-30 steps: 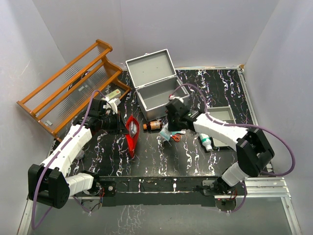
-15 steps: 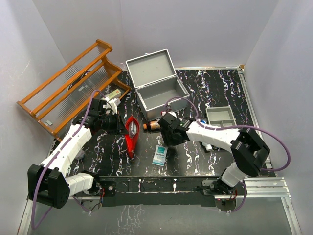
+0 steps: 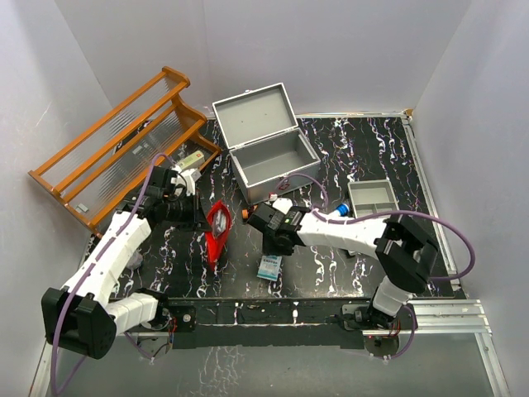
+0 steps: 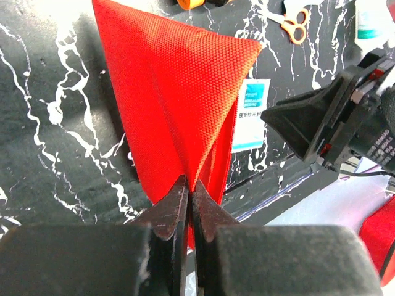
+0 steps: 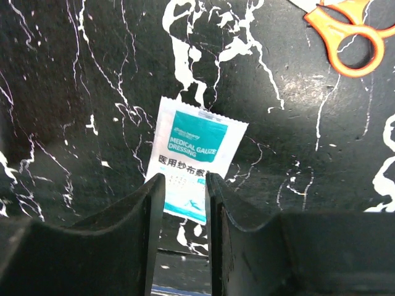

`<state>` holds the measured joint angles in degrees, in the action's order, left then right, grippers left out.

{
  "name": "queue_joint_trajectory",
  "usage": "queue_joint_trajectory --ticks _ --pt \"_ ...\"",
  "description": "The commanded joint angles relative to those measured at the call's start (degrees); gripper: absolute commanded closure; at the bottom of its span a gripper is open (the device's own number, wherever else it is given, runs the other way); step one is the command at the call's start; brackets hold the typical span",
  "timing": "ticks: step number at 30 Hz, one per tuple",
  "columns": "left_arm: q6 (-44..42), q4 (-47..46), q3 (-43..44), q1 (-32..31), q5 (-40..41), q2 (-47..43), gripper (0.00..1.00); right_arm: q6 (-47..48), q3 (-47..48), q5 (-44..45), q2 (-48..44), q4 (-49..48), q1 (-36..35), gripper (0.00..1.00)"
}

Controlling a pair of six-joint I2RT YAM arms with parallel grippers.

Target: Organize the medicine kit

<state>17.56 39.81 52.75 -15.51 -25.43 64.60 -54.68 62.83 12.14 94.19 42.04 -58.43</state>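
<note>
Marbled table, left end effector clamping pouch, right end effector parted over gauze

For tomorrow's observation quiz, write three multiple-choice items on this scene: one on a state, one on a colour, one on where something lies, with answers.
1. The medicine kit has its lid: A open; B latched shut; C taken off.
2. The scissors have handles that are: A blue; B orange; C green.
3. The gauze packet lies: A inside the medicine kit; B on the table; C under the scissors.
Answers: 1 A, the lid is tilted back and the inside shows. 2 B, orange loops show in the right wrist view. 3 B, it lies flat on the black marbled surface.
</note>
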Motion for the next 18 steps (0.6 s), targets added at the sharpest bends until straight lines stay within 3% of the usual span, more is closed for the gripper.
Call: queue_joint_trajectory --ticks 1,10,18 --pt "-1.64 7.57 3.69 -0.18 1.93 -3.56 1.0 -10.36 3.68 2.77 2.85 -1.72 -1.11 0.7" --pt "-2.53 11.6 3.04 -0.21 4.63 -4.34 1.0 -12.53 9.71 4.07 11.79 1.51 -3.74 0.7" --pt "-2.42 10.58 2.09 -0.14 4.53 -4.48 1.0 -14.58 10.88 5.5 16.16 6.39 -3.92 0.8"
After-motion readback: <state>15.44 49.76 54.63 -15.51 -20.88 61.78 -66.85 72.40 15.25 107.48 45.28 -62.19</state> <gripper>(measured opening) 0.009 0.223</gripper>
